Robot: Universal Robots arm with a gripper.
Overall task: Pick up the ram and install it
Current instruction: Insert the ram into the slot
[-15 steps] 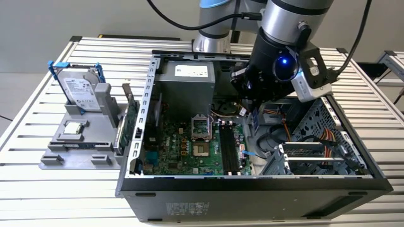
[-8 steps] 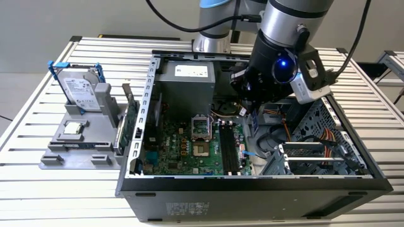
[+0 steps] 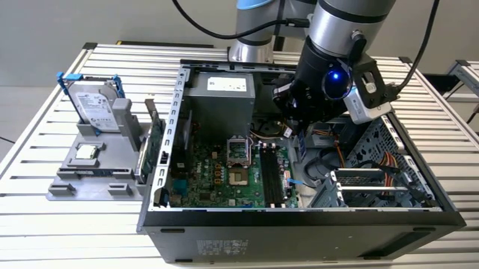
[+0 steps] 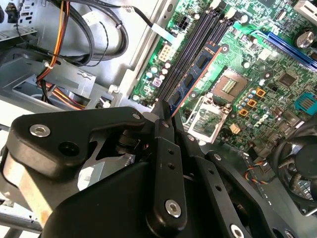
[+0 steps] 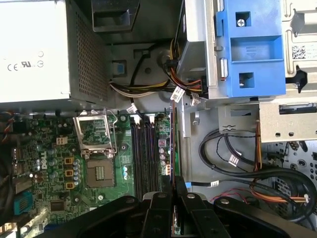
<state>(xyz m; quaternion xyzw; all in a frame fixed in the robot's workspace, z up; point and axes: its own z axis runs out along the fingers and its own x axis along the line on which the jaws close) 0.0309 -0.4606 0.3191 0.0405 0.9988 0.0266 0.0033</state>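
Note:
The ram [image 4: 197,70], a thin dark blue stick with black chips, sticks out from between my fingertips. In the first wrist view the ram [image 5: 173,144] shows edge-on as a narrow dark strip. My gripper [image 4: 164,108] is shut on one end of it. In the exterior view the gripper [image 3: 296,134] hangs inside the open computer case [image 3: 299,221], above the motherboard [image 3: 213,179]. The black memory slots [image 5: 146,153] run parallel to the stick, which sits just off to their side, toward the cables. The same memory slots [image 4: 195,47] lie beneath and beside the stick in the second wrist view.
A grey fixture [image 3: 82,188] at the exterior view's left holds a silver hard drive [image 3: 96,106] with a blue handle, a small square chip [image 3: 87,150] and a green board [image 3: 147,154] on edge. Inside the case are the power supply [image 3: 221,103], the CPU socket [image 5: 99,171], cable bundles [image 5: 237,163] and a blue drive bracket [image 5: 250,49].

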